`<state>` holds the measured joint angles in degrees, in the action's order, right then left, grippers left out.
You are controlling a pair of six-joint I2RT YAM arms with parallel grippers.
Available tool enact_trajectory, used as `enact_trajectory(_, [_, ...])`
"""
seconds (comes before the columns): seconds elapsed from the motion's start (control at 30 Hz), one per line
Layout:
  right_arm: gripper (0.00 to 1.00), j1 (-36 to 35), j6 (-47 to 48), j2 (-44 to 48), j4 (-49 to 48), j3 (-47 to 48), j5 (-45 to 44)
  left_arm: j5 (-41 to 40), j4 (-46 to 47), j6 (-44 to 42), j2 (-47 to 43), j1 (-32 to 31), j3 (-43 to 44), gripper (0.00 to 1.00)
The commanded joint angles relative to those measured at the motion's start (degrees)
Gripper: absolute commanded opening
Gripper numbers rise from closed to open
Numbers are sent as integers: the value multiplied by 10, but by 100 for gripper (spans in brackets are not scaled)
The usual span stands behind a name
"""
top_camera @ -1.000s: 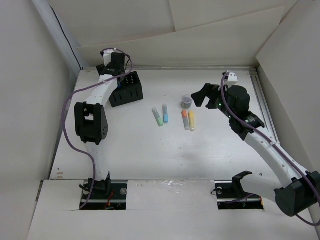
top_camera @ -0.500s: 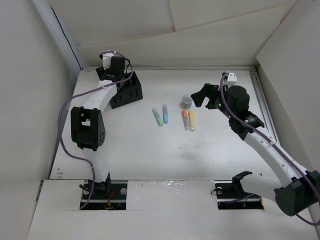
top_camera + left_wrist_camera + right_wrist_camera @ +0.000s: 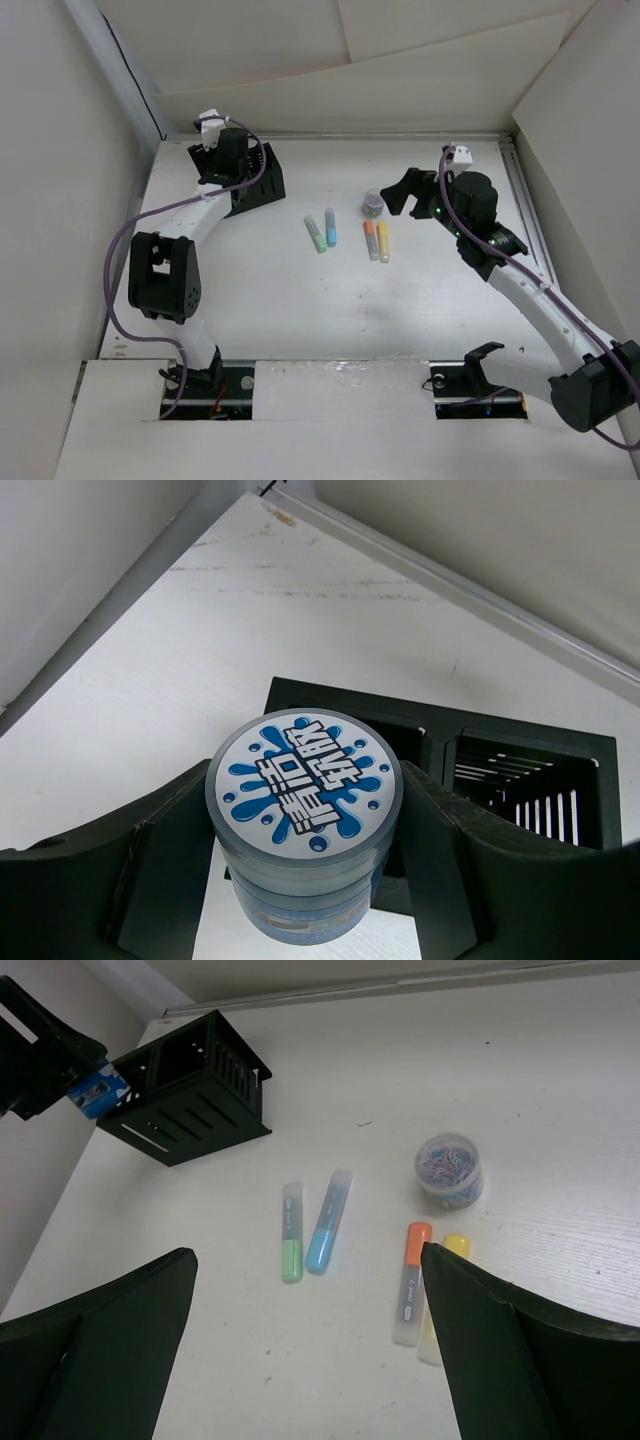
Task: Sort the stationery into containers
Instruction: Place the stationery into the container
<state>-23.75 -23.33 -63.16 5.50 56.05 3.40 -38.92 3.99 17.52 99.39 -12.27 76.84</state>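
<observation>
My left gripper [image 3: 305, 865] is shut on a round grey tub [image 3: 303, 810] with a blue splash label and holds it just beside the near-left edge of the black organizer box [image 3: 520, 770]. From above, the left gripper [image 3: 222, 150] is at the organizer's [image 3: 262, 184] back left. The green [image 3: 315, 234], light blue [image 3: 330, 227], orange [image 3: 370, 239] and yellow [image 3: 383, 241] markers lie mid-table. The small clear cup [image 3: 373, 203] holds coloured clips. My right gripper [image 3: 405, 190] is open and empty, hovering beside the cup.
In the right wrist view the organizer [image 3: 200, 1095] is far left, with the held tub [image 3: 97, 1091] beside it. The markers [image 3: 329, 1221] and the cup [image 3: 449, 1170] lie ahead. White walls close in the table at the back and sides.
The left arm's elbow has swung left and its wrist has turned and shifted by the organizer, and its gripper has closed on the tub. The right arm and the markers have not moved.
</observation>
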Motion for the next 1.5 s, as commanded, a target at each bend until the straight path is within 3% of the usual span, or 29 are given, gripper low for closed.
enact_trajectory(0.0, [100, -9, 7, 8, -32, 2, -2, -22, 115, -28, -39, -2, -22, 22])
enact_trajectory(0.63, [100, -9, 7, 13, -53, -9, -8, -38, 258, -97, -17, -2, -61, 22])
enact_trajectory(1.47, [100, -15, 12, 23, -69, -25, -8, -33, 318, -108, 51, -2, -56, 22])
